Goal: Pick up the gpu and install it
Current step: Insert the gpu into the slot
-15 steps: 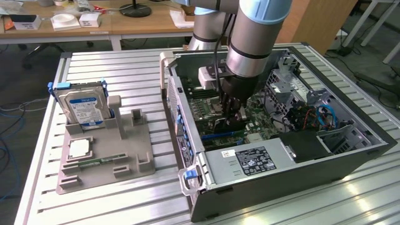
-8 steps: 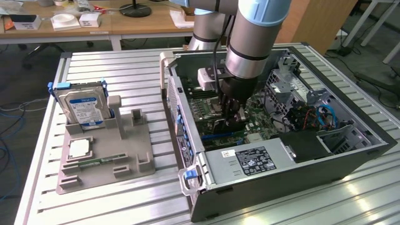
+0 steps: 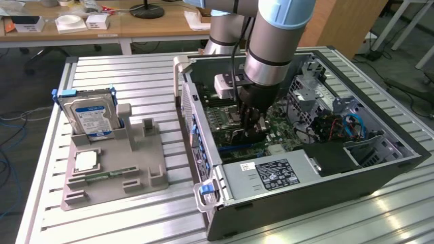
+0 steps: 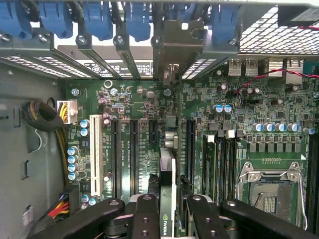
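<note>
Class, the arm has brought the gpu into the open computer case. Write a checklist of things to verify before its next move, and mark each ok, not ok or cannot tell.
1. The gpu is held between the gripper fingers: ok.
2. The card stands edge-on toward the motherboard: ok.
3. The card lines up with an expansion slot: cannot tell.
4. The slots near the card are empty: ok.
5. The bundled cables lie clear of the card: ok.
6. The card is seated in a slot: not ok, it is above the board.
</note>
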Action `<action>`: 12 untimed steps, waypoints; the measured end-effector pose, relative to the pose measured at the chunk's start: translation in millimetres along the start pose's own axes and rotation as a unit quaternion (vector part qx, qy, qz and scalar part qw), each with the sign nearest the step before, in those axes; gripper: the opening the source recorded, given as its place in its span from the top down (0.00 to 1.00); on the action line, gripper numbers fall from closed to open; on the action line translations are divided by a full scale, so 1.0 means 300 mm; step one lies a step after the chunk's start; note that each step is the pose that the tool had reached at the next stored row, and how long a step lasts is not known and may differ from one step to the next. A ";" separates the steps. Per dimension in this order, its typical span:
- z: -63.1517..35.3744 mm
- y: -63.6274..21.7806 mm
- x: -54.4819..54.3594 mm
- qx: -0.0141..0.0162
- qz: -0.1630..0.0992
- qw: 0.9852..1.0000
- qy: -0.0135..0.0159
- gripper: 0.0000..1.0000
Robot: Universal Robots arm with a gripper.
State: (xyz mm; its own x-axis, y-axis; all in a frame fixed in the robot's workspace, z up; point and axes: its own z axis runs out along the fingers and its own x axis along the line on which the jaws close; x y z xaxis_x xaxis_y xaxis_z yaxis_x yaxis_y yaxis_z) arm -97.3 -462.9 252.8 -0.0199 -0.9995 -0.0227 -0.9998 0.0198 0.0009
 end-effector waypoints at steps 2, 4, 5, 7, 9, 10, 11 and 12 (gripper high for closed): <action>0.000 0.000 0.000 0.000 0.000 1.000 0.000 0.74; 0.000 0.000 0.000 0.000 0.000 1.000 0.000 0.74; 0.000 0.001 -0.001 0.000 0.000 1.000 0.000 0.74; 0.000 0.001 -0.002 0.000 0.000 1.000 0.000 0.74; 0.000 0.002 -0.003 0.000 0.000 1.000 0.000 0.74; 0.000 0.002 -0.005 0.000 0.000 1.000 0.000 0.74; 0.000 0.002 -0.005 0.000 0.000 1.000 0.000 0.74; 0.000 0.002 -0.005 0.000 0.000 1.000 0.000 0.74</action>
State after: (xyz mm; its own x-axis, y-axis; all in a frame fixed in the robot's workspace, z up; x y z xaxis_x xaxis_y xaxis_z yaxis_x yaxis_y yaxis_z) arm -97.7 -461.4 252.7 -0.0197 -0.9995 -0.0226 -0.9998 0.0197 0.0009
